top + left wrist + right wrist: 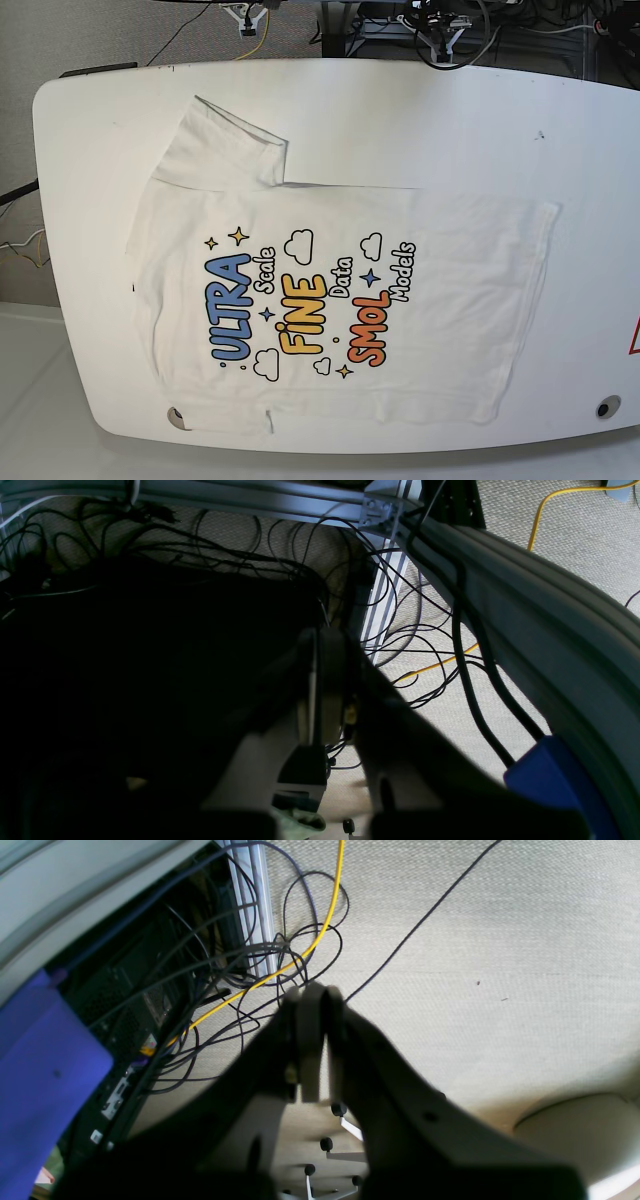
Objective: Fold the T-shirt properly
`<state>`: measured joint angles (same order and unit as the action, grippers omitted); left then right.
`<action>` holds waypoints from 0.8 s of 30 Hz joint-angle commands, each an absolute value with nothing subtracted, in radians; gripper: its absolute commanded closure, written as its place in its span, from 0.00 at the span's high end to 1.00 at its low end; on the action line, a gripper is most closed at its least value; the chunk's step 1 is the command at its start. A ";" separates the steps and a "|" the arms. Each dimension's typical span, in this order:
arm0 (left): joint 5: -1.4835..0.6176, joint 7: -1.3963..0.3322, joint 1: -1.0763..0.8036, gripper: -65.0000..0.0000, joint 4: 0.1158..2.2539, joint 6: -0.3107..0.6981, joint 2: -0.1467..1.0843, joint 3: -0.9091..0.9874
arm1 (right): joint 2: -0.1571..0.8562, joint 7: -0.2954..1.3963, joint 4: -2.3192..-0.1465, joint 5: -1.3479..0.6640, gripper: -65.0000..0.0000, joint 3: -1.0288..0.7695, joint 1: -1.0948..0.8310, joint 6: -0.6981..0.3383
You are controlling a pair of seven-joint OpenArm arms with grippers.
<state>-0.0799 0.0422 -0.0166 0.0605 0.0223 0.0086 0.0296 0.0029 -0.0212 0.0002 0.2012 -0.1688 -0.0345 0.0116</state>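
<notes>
The T-shirt [330,300] lies flat and print-up on the white table [450,130], collar toward the left, hem toward the right, with one sleeve [220,140] spread at the upper left. Neither wrist view shows the shirt. My left gripper [322,640] is shut with nothing between its fingers; it hangs over the floor beside the table's edge [550,615]. My right gripper [317,995] is shut and empty too, above the carpet. In the base view both arm ends sit beyond the table's far edge, the right one [245,15] and the left one [443,38].
Black cables [425,645] and a yellow cable [320,935] sprawl over the carpet under the table. An aluminium frame rail [250,500] and a blue pad [45,1075] sit by the table edge. A chair base [327,1147] stands on the floor.
</notes>
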 commanded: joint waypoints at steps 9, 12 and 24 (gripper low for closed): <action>-0.077 0.048 -0.025 0.02 0.065 0.017 0.002 0.023 | 0.009 -0.028 -0.005 0.208 0.01 -0.171 -0.041 0.013; -0.078 0.049 -0.025 0.02 0.063 0.017 0.002 0.026 | 0.009 -0.029 0.000 0.211 0.01 -0.168 -0.040 0.011; -0.076 0.051 -0.023 0.02 0.063 0.021 0.004 0.028 | 0.006 -0.030 -0.004 0.203 0.01 -0.171 -0.041 0.008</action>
<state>-0.0792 0.0467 -0.0216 0.0624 0.0223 0.0036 0.0261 0.0082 -0.0254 -0.0036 0.2047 -0.1692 -0.0372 0.0101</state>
